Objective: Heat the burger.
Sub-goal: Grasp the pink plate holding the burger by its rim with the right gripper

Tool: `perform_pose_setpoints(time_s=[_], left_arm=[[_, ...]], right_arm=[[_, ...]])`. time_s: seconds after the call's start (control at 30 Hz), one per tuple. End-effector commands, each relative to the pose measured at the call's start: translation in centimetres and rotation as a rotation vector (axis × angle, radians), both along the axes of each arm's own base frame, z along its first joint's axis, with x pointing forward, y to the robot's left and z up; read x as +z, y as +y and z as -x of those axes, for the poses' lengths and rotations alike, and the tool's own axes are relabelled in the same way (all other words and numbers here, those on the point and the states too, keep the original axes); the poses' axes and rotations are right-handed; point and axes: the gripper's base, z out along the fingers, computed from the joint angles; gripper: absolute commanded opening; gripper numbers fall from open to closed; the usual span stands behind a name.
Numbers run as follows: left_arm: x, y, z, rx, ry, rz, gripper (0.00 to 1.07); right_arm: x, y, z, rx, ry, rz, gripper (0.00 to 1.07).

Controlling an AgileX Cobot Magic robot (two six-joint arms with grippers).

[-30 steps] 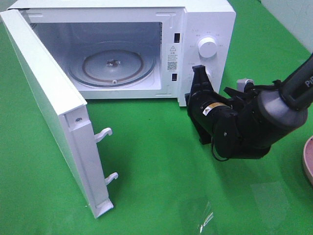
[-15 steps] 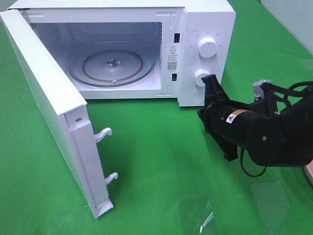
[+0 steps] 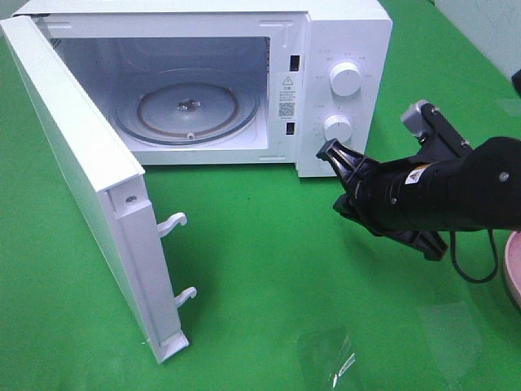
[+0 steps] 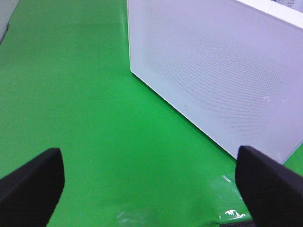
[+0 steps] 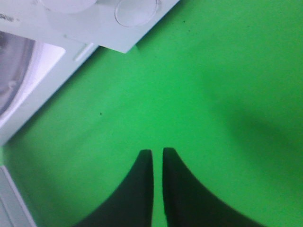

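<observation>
White microwave oven point(image 3: 346, 32): door point(image 3: 73, 155) open, no burger inside. Right black tool point(image 3: 330, 151) pulled back from panel, nearly closed, empty; left tool point(image 4: 151, 184) wide open.

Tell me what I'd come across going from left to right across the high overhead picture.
Open microwave door → glass turntable inside the oven → the robot's black pincer → pink plate at the right edge. The oven's dials come between the turntable and the pincer.

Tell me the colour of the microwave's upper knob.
The upper knob is white, like the microwave; exterior high view shows it best.
</observation>
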Motion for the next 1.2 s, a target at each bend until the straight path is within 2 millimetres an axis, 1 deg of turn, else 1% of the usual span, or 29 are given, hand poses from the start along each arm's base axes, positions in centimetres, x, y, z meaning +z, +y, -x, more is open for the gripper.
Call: perform_pose_setpoints(time_s=[0.03, 0.1, 0.17, 0.2, 0.23, 0.27, 0.3, 0.33, 0.37, 0.4, 0.43, 0.47, 0.5, 0.53, 0.57, 0.6, 0.63, 0.73, 0.83, 0.87, 0.9, 0.97, 1.0, 1.03, 1.07, 1.1, 1.13, 1.17, 1.2], left_arm=[[0.0, -0.1, 0.0, -0.003, -0.003, 0.008, 0.89], [0.0, -0.1, 0.0, -0.003, -0.003, 0.008, 0.89], [0.0, -0.1, 0.0, -0.003, -0.003, 0.008, 0.89], [0.0, -0.1, 0.0, -0.003, -0.003, 0.008, 0.89], [0.0, -0.1, 0.0, -0.003, -0.003, 0.008, 0.89], [0.0, -0.1, 0.0, -0.003, -0.003, 0.008, 0.89], [0.0, -0.1, 0.0, -0.003, -0.003, 0.008, 0.89], [0.0, -0.1, 0.0, -0.003, -0.003, 0.008, 0.89], [0.0, -0.1, 0.0, -0.003, -0.003, 0.008, 0.89], [0.0, -0.1, 0.0, -0.003, -0.003, 0.008, 0.89], [0.0, -0.1, 0.0, -0.003, -0.003, 0.008, 0.89], [0.0, -0.1, 0.0, -0.003, -0.003, 0.008, 0.89], [0.0, -0.1, 0.0, -0.003, -0.003, 0.008, 0.89], [0.0, -0.1, 0.0, -0.003, -0.003, 0.008, 0.89], [0.0, -0.1, 0.0, -0.003, -0.003, 0.008, 0.89], [0.0, -0.1, 0.0, -0.003, -0.003, 0.008, 0.89], [0.0, -0.1, 0.0, -0.003, -0.003, 0.008, 0.89], [0.0, -0.1, 0.0, -0.003, -0.003, 0.008, 0.89], [0.0, -0.1, 0.0, -0.003, -0.003, 0.008, 0.89], [0.0, -0.1, 0.0, -0.003, -0.003, 0.008, 0.89], [0.0, -0.1, 0.0, -0.003, -0.003, 0.008, 0.89], [0.0, -0.1, 0.0, -0.003, -0.003, 0.008, 0.89], [0.0, -0.1, 0.0, -0.003, -0.003, 0.008, 0.89], [0.0, -0.1, 0.0, -0.003, -0.003, 0.008, 0.89], [0.0, -0.1, 0.0, -0.003, -0.003, 0.008, 0.89], [0.0, -0.1, 0.0, -0.003, -0.003, 0.008, 0.89], [0.0, -0.1, 0.0, -0.003, -0.003, 0.008, 0.89], [0.0, -0.1, 0.0, -0.003, -0.003, 0.008, 0.89], [0.0, -0.1, 0.0, -0.003, -0.003, 0.008, 0.89]], right_arm=[[0.8, -0.6, -0.2, 0.101, 0.012, 0.087, 0.08], [1.0, -0.8, -0.3, 0.124, 0.019, 0.108, 0.09], [1.7, -1.6, -0.6, 0.253, 0.071, 0.205, 0.09], [1.7, -1.6, -0.6, 0.253, 0.071, 0.205, 0.09], [1.9, -1.6, -0.6, 0.340, 0.094, 0.266, 0.09], [1.9, -1.6, -0.6, 0.340, 0.094, 0.266, 0.09], [2.0, -1.6, -0.5, 0.434, 0.128, 0.338, 0.10], [2.0, -1.6, -0.5, 0.434, 0.128, 0.338, 0.10], [2.2, -1.7, -0.3, 0.508, 0.178, 0.398, 0.11], [2.2, -1.7, -0.3, 0.508, 0.178, 0.398, 0.11], [2.5, -1.8, -0.3, 0.569, 0.216, 0.463, 0.12], [2.5, -1.8, -0.3, 0.569, 0.216, 0.463, 0.12], [2.8, -2.1, -0.2, 0.619, 0.272, 0.520, 0.12], [2.8, -2.1, -0.2, 0.619, 0.272, 0.520, 0.12], [3.1, -2.4, -0.1, 0.656, 0.326, 0.571, 0.13], [3.1, -2.4, -0.1, 0.656, 0.326, 0.571, 0.13], [3.5, -2.7, 0.1, 0.695, 0.388, 0.620, 0.13], [3.9, -3.1, 0.4, 0.765, 0.458, 0.683, 0.14], [4.0, -3.3, 0.7, 0.808, 0.486, 0.704, 0.16], [4.0, -3.5, 0.9, 0.851, 0.513, 0.721, 0.19], [4.0, -3.5, 0.9, 0.851, 0.513, 0.721, 0.19], [4.1, -3.7, 1.1, 0.884, 0.523, 0.734, 0.29], [4.1, -3.7, 1.1, 0.884, 0.523, 0.734, 0.29], [4.7, -3.7, 1.2, 0.883, 0.497, 0.736, 0.40], [4.7, -3.7, 1.2, 0.883, 0.497, 0.736, 0.40], [5.6, -3.8, 1.3, 0.882, 0.445, 0.746, 0.54], [5.6, -3.8, 1.3, 0.882, 0.445, 0.746, 0.54], [6.6, -4.2, 1.4, 0.880, 0.390, 0.781, 0.67], [6.6, -4.2, 1.4, 0.880, 0.390, 0.781, 0.67]])
